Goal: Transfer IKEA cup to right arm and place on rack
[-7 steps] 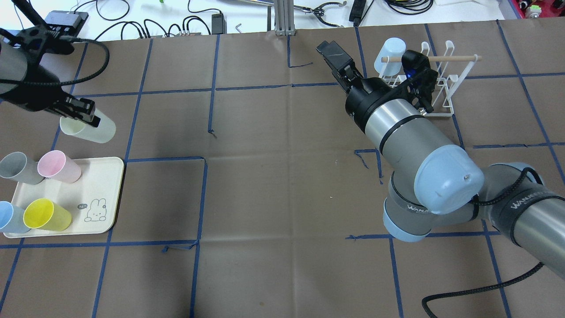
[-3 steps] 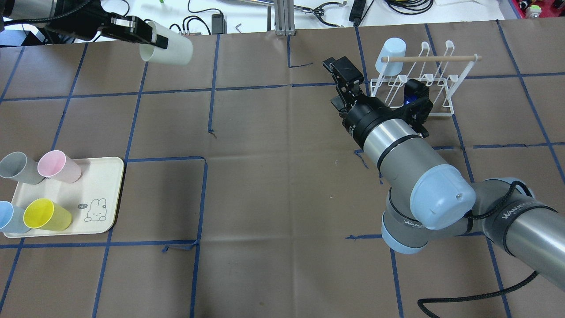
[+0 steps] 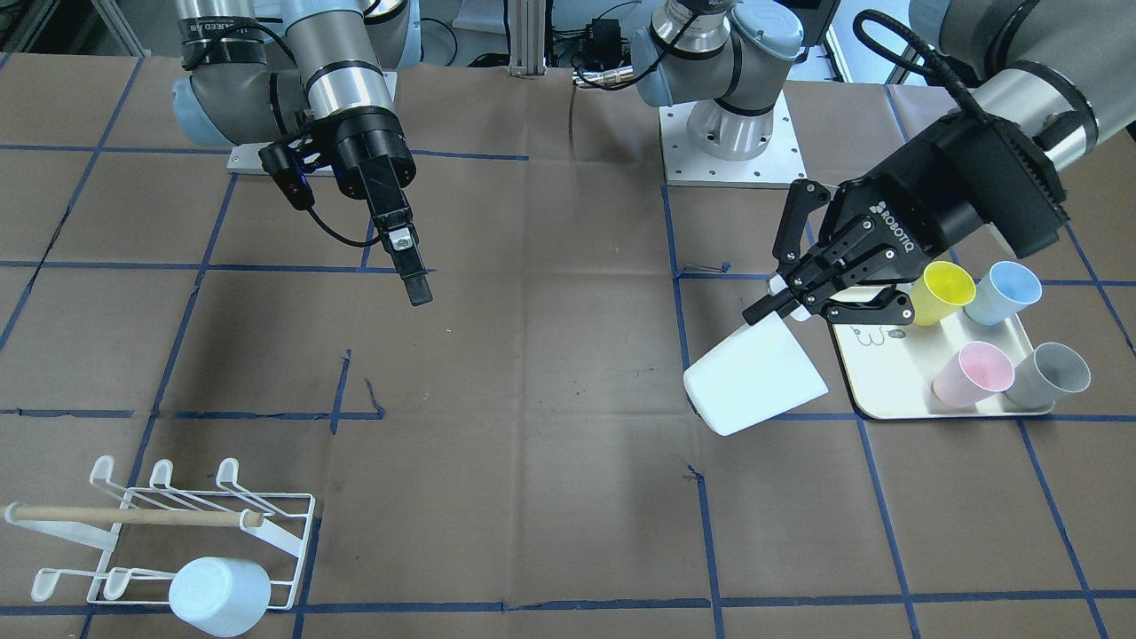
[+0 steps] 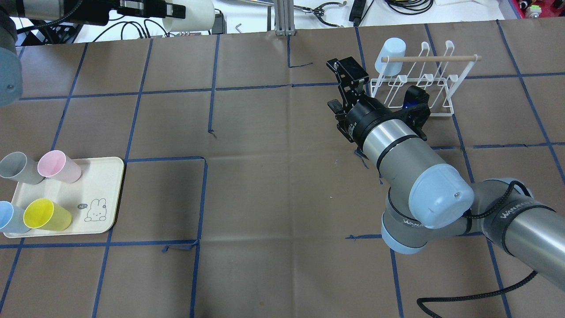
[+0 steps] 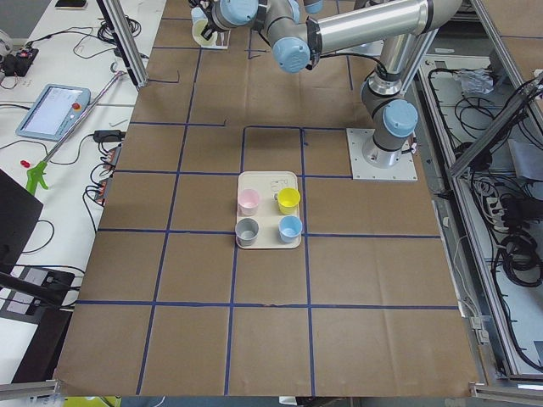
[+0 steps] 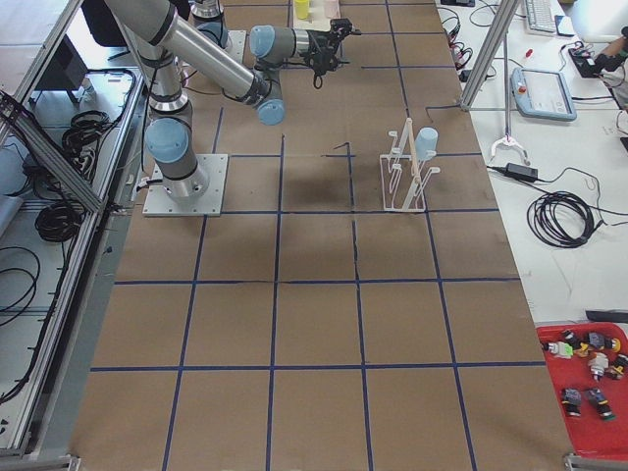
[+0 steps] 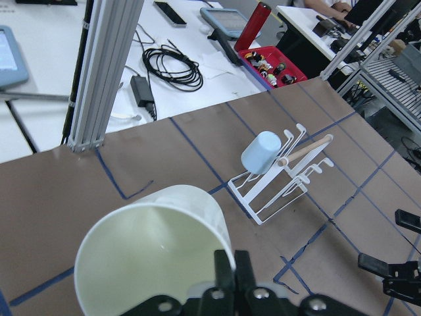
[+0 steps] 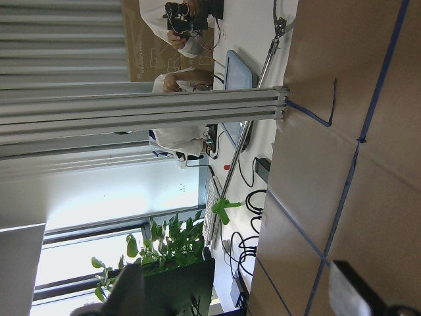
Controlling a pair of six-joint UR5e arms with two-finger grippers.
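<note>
My left gripper (image 3: 792, 309) is shut on the rim of a cream-white cup (image 3: 754, 377) and holds it tilted above the table. In the overhead view this gripper (image 4: 170, 9) and cup (image 4: 194, 15) are at the far left edge. The left wrist view shows the cup (image 7: 151, 257) from its open mouth. My right gripper (image 4: 346, 73) is open and empty, raised left of the white wire rack (image 4: 419, 84). The right wrist view shows its fingers (image 8: 131, 289) wide apart. The rack (image 3: 169, 532) bears a pale blue cup (image 3: 217, 595) upside down on a prong.
A cream tray (image 4: 106, 176) with a bunny drawing holds grey, pink, blue and yellow cups at the near left. In the front view the tray (image 3: 896, 390) lies right beside the held cup. Cables and tools lie beyond the far table edge.
My left gripper has lifted the cream cup from beside the tray and carried it up and away to the far edge. My right gripper has stayed near the rack.
</note>
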